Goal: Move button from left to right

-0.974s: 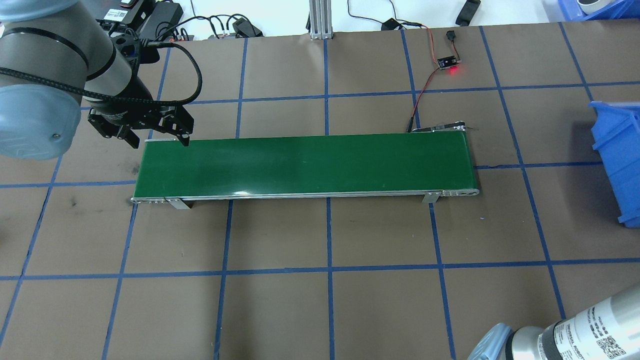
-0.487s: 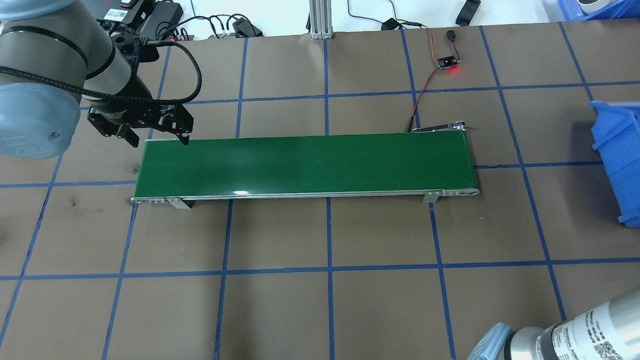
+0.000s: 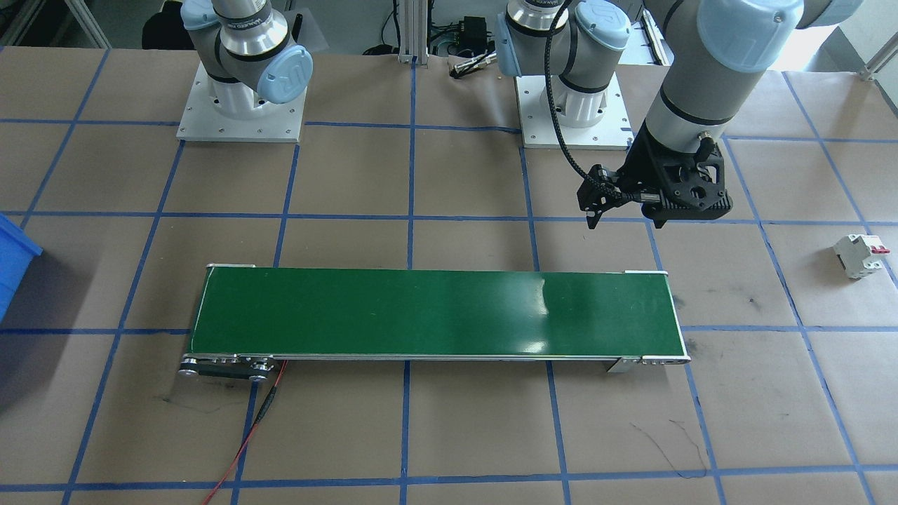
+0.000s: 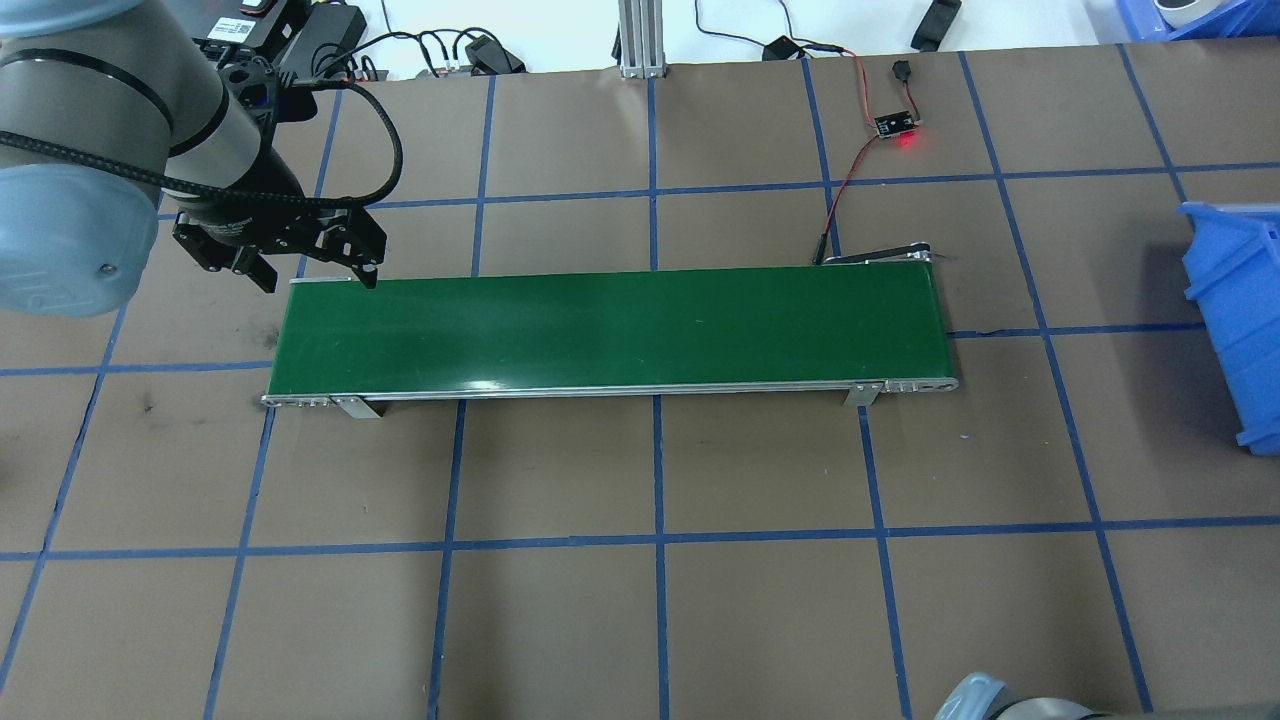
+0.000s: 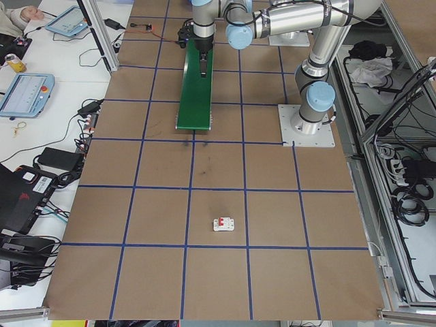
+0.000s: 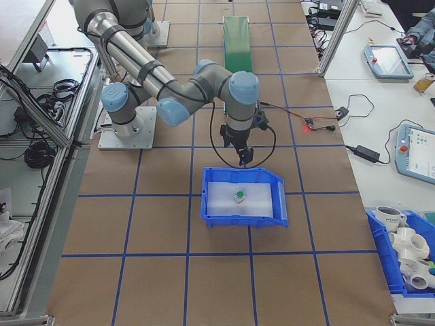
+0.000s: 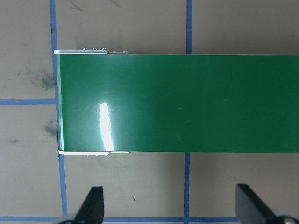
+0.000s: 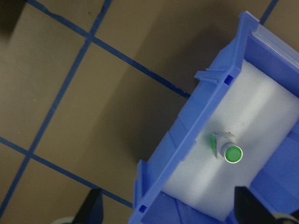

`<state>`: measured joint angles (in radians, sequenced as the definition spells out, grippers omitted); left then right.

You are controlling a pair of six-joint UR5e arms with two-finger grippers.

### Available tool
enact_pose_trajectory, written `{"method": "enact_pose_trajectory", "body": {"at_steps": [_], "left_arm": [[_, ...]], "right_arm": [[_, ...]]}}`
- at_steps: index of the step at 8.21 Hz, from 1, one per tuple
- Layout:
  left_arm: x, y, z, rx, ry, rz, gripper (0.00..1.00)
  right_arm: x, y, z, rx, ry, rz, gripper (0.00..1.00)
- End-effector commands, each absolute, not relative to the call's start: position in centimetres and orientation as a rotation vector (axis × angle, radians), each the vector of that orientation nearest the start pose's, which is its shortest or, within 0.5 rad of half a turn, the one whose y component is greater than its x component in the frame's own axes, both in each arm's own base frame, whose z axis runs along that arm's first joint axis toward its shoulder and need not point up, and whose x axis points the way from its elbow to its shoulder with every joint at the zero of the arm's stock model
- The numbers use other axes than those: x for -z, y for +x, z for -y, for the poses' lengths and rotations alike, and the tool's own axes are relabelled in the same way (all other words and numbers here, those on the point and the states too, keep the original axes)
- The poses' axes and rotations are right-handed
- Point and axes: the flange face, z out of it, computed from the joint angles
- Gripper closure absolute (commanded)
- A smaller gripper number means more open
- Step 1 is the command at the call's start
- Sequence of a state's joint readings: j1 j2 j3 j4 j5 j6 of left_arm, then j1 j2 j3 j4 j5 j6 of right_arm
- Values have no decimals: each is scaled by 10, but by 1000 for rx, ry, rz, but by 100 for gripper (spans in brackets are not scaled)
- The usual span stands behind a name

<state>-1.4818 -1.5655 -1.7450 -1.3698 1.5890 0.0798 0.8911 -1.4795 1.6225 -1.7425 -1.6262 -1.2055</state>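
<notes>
The button, green-capped with a white body, lies on white foam inside the blue bin; in the exterior right view the button is a small dot in the bin. My right gripper hangs open above the bin's wall, off to the side of the button, and shows over the bin's far rim as the right gripper. My left gripper is open and empty at the far left corner of the green conveyor belt. The left gripper hovers just off the belt's edge.
A white circuit breaker with a red lever lies on the table beyond the belt's left end, also seen as the breaker. A small board with a red light and wires sit behind the belt. The bin stands at the right edge.
The left gripper has stayed still at the belt's corner. The right arm's wrist has dropped almost out of the overhead view's bottom right corner.
</notes>
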Motion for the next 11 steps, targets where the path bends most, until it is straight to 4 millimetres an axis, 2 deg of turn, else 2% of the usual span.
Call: {"method": "enact_pose_trajectory", "body": {"at_steps": [1, 2, 3, 5, 7, 8, 9, 11], "left_arm": [[-425, -88, 497, 48, -15, -3120, 0], [-425, -88, 497, 48, -17, -3120, 0], [-425, -88, 497, 45, -20, -3120, 0], [-424, -88, 497, 45, -17, -3120, 0], [-424, -88, 497, 45, -20, -3120, 0], [-424, -88, 497, 45, -17, -3120, 0], [-425, -88, 497, 48, -15, -3122, 0], [-425, -88, 497, 50, -17, -3120, 0]], "right_arm": [[-454, -88, 518, -64, -814, -3091, 0], [-461, -38, 521, -43, -838, -3098, 0], [-469, -1, 517, -7, -709, -3134, 0], [-484, 72, 502, 49, -592, -3166, 0], [-488, 127, 491, 85, -509, -3166, 0], [-487, 146, 486, 84, -485, -3170, 0], [-485, 155, 485, 90, -434, -3181, 0], [-482, 158, 486, 85, -420, -3167, 0]]}}
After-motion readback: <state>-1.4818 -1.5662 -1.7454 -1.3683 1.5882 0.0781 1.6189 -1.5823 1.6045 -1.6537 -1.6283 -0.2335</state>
